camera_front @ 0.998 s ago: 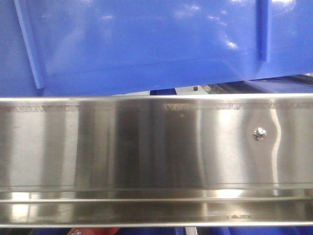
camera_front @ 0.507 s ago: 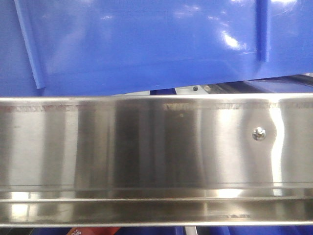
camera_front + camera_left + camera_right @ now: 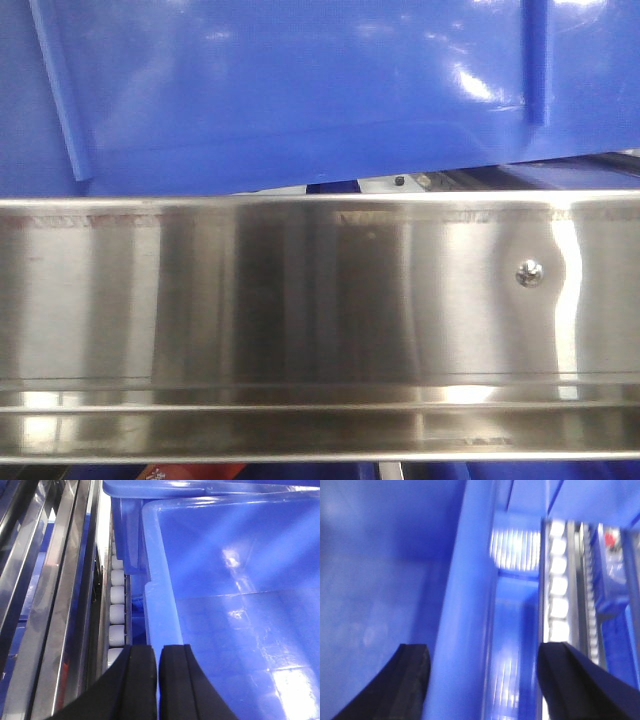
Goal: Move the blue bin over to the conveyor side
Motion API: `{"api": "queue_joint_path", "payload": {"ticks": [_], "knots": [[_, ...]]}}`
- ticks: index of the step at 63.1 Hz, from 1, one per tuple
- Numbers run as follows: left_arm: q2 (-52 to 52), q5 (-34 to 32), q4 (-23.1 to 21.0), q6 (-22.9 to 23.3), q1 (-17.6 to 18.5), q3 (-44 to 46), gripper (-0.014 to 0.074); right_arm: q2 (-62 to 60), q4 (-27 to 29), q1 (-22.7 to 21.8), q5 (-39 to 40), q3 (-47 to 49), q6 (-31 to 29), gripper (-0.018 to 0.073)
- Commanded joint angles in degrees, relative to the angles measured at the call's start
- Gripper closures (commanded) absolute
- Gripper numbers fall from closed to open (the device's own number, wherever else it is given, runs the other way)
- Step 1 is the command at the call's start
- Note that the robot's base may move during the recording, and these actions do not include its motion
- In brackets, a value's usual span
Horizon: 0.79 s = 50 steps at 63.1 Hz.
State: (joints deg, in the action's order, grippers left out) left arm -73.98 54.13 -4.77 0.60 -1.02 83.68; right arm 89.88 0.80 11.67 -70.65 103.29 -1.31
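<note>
The blue bin point(image 3: 300, 90) filled the top of the front view, with its lower edge slightly tilted just above the shiny steel rail point(image 3: 300, 300). A row of white rollers point(image 3: 117, 614) ran beside its wall. The right gripper point(image 3: 484, 650) was spread wide, with one finger on each side of the bin's rim. The left gripper point(image 3: 158, 650) had its fingers almost together at the rim; whether they pinched it was not clear. A small screw point(image 3: 529, 272) sat in the rail.
</note>
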Motion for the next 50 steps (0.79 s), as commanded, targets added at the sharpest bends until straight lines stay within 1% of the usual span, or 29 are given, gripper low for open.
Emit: {"api": "queue_joint_path", "payload": {"ticks": [1, 10, 23, 50], "knots": [[0.08, -0.13, -0.51, -0.09, 0.04, 0.37, 0.0584, -0.17, -0.37, 0.05, 0.68, -0.42, -0.54, 0.0207], [0.08, 0.13, -0.51, -0.09, 0.04, 0.37, 0.0584, -0.17, -0.37, 0.41, 0.68, -0.42, -0.54, 0.0207], [0.08, 0.36, -0.51, -0.09, 0.04, 0.37, 0.0584, -0.17, -0.37, 2.08, 0.68, -0.51, 0.2, 0.0207], [0.08, 0.64, -0.51, -0.09, 0.04, 0.37, 0.0584, -0.17, -1.1, 2.08, 0.68, -2.12, 1.31, 0.0207]]}}
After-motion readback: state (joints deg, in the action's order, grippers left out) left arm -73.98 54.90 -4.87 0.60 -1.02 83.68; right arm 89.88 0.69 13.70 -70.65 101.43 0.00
